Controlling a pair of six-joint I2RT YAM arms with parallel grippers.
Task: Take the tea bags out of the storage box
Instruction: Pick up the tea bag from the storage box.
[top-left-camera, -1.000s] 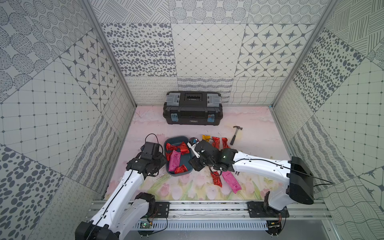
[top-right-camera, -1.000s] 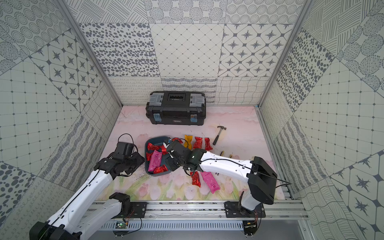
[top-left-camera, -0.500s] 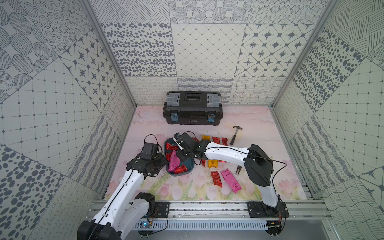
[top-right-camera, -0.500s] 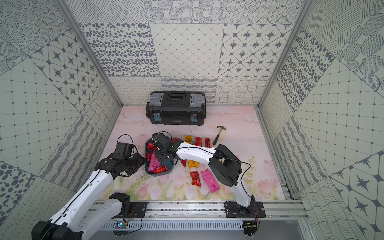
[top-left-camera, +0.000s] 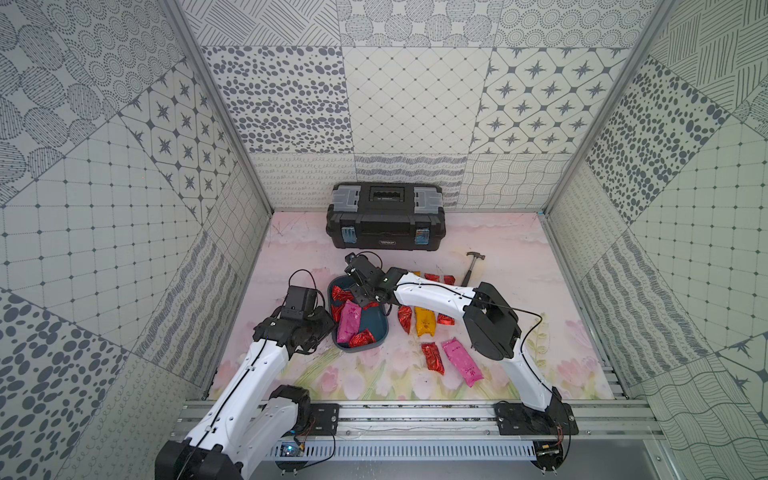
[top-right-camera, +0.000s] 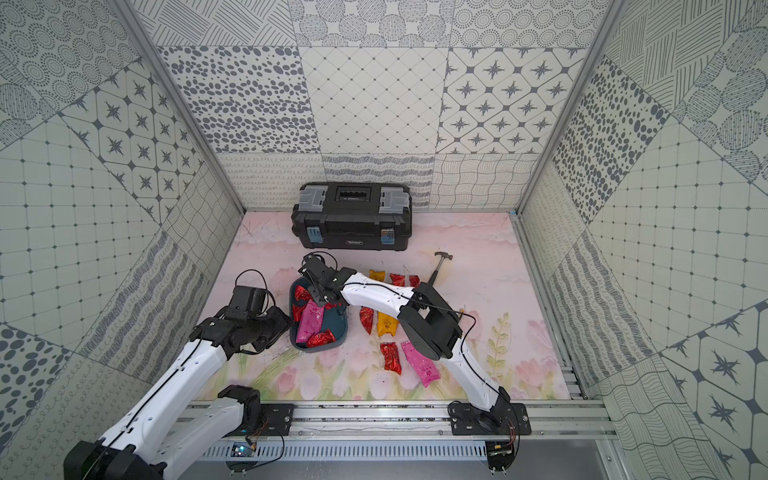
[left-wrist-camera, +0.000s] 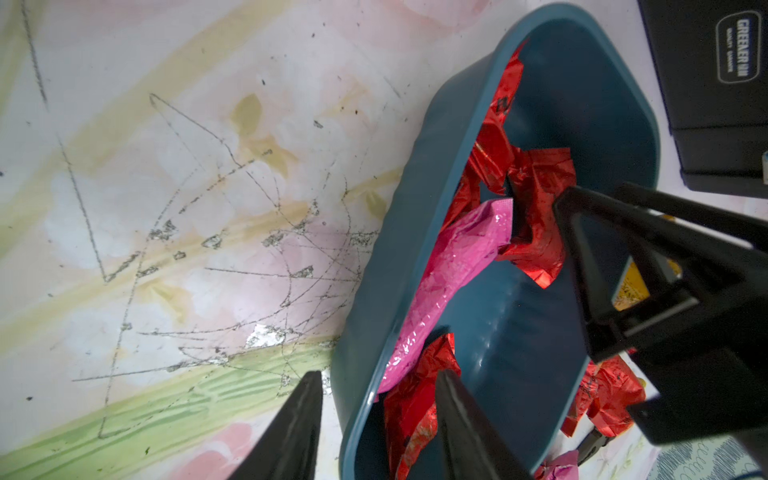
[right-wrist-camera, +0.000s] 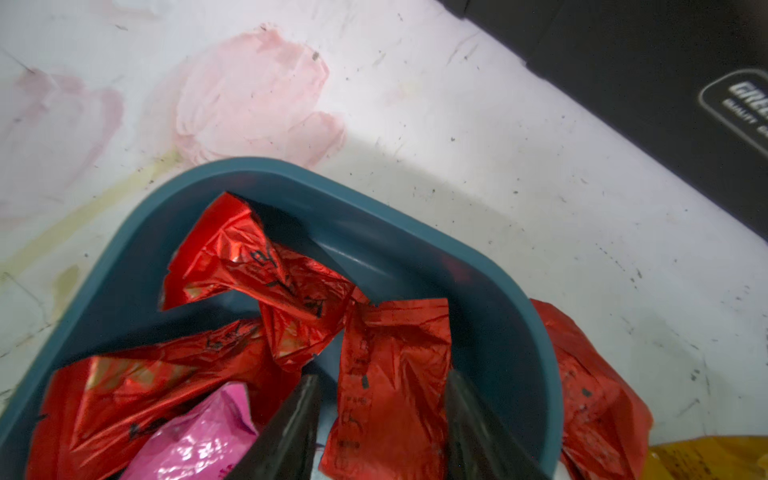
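We are reading a white framed label on the black toolbox (left-wrist-camera: 715, 95) in the left wrist view: "GREEAER", or something close to it, with a smaller line beneath that is looking like "QUALITY" plus a second word too small for us. In the right wrist view the same label (right-wrist-camera: 744, 104) is showing only its cut-off start, "GRE" over "QUALITY". The red tea bags (right-wrist-camera: 291, 291) are carrying black printed marks, which we are not managing to read.
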